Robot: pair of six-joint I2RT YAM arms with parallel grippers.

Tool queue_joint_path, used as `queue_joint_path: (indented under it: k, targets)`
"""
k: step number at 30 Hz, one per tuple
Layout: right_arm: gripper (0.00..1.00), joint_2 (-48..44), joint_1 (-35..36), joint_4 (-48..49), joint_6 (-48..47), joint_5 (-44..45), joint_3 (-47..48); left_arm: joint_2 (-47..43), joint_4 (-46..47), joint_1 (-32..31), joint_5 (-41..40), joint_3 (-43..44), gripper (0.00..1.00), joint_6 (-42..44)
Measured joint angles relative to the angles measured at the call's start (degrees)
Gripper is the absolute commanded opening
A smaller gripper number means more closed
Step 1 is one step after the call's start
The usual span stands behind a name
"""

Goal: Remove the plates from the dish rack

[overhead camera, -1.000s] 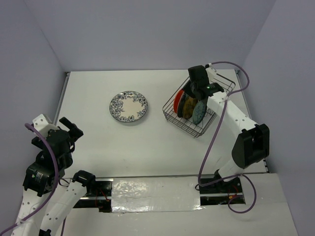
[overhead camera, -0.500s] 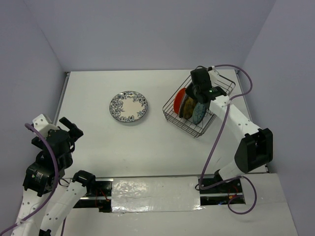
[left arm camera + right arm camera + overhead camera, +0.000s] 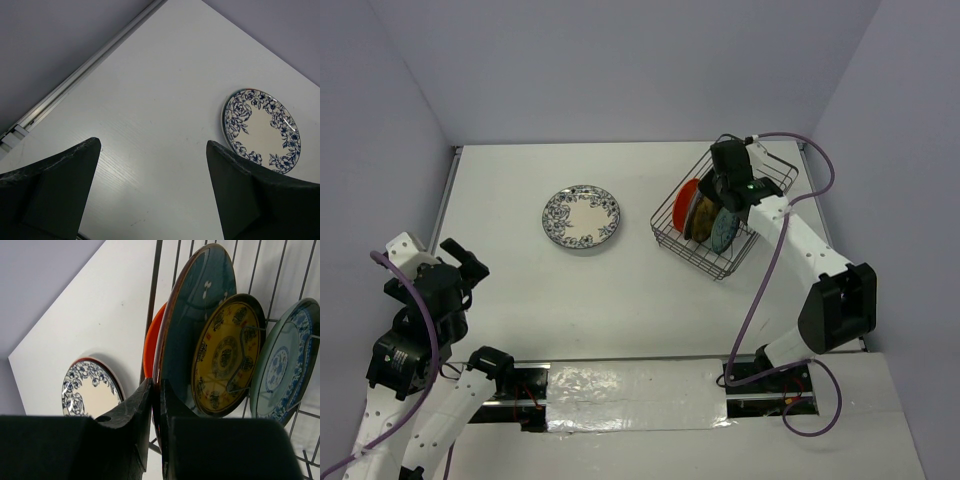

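The large dark teal round ceramic plate [image 3: 197, 330] and the small olive-brown ceramic plate [image 3: 227, 355] right of it are glossily glazed, catching pale reflections, among the thin dark metal wires of the dish rack [image 3: 153, 295]. The white table [image 3: 165, 100] is smooth with a faint sheen. The black fingers [image 3: 50, 190] of the left gripper [image 3: 152, 147] look like matt, grainy plastic.

Place: a robot lab test cell.
Walls: plain pale-violet panels [image 3: 620, 70] box in a white table [image 3: 620, 290].
Rig: left arm [image 3: 418, 330] and right arm [image 3: 800, 240], trailing purple cables [image 3: 782, 135], are bolted at the table's near edge.
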Motion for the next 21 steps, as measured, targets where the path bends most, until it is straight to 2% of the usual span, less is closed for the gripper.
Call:
queue_joint_path:
  k: [21]
  targets:
    - [0.00,-1.9,-0.3,-6.8,0.6,-4.1,7.2,0.0,0.0,0.0,0.2,0.0,0.99,0.0]
